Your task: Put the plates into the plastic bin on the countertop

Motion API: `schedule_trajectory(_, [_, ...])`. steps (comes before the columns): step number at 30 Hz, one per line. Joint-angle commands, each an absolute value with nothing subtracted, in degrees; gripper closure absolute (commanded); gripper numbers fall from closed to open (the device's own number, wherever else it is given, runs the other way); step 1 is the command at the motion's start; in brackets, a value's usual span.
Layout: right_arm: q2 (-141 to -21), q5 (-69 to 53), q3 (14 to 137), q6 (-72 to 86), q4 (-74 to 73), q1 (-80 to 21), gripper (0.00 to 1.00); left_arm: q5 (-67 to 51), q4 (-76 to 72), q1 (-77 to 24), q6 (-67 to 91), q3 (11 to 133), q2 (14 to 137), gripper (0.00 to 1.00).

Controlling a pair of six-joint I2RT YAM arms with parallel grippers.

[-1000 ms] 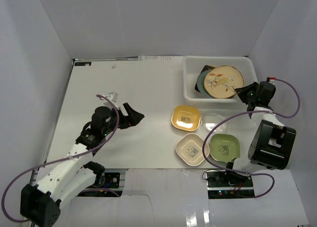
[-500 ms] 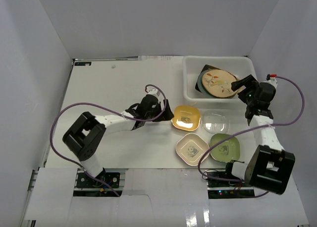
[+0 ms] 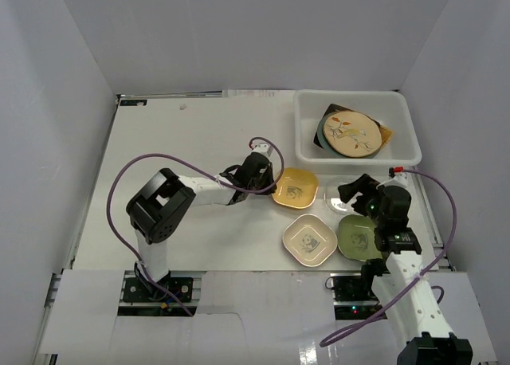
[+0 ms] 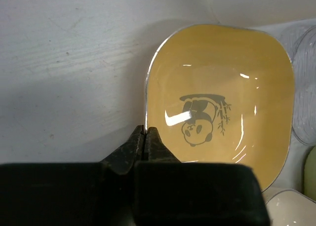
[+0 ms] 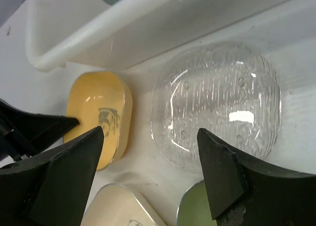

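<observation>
The yellow square plate point(image 3: 295, 188) with a panda print lies on the countertop point(image 3: 183, 142). My left gripper point(image 3: 267, 186) is shut on its left rim; the left wrist view shows the thin rim pinched between the fingertips point(image 4: 154, 137) of that gripper point(image 4: 145, 131). My right gripper point(image 3: 355, 194) hangs open over the clear glass plate point(image 5: 217, 102), touching nothing, its jaws wide apart point(image 5: 148, 137). A cream plate point(image 3: 309, 239) and a green plate point(image 3: 357, 237) lie nearer me. The plastic bin point(image 3: 301, 134) holds a petal-patterned round plate point(image 3: 352, 134) on top of a teal one point(image 3: 321, 132).
The bin's near wall point(image 5: 123, 28) stands just beyond the clear plate. The four loose plates sit close together, with narrow gaps of countertop between them. White walls enclose the counter on three sides.
My left gripper reached right to the yellow plate and shut on its rim. My right gripper opened, left the bin and came down over the clear plate.
</observation>
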State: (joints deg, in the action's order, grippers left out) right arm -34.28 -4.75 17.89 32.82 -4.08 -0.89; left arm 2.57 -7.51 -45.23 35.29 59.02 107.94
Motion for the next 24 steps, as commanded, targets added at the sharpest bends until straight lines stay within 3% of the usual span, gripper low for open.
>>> schedule_trajectory(1, [-28.9,-5.6,16.9,34.4,-15.4,-2.0,0.17,7.5,-6.1,-45.5,33.1,59.5,105.3,1.0])
schedule_trajectory(8, [-25.5,-5.9,17.8,33.4,-29.3,-3.1,0.17,13.0,-7.5,-44.6,32.7,50.3,92.2,1.0])
schedule_trajectory(11, [-28.2,-7.1,17.3,34.8,-28.3,-4.5,0.2,12.6,-8.0,-44.6,33.6,45.3,84.0,1.0])
schedule_trajectory(16, [-31.9,-6.2,17.3,37.2,-27.5,-7.2,0.46,12.8,-5.4,-44.7,33.9,39.6,71.0,1.0])
schedule_trajectory(20, [-33.7,-4.7,15.5,40.2,-27.2,-12.0,0.52,15.3,-2.3,-44.6,33.0,38.8,66.2,1.0])
schedule_trajectory(24, [-37.4,-3.3,13.6,44.9,-23.3,-19.7,0.67,15.6,-2.4,-44.6,32.9,38.1,62.8,1.0])
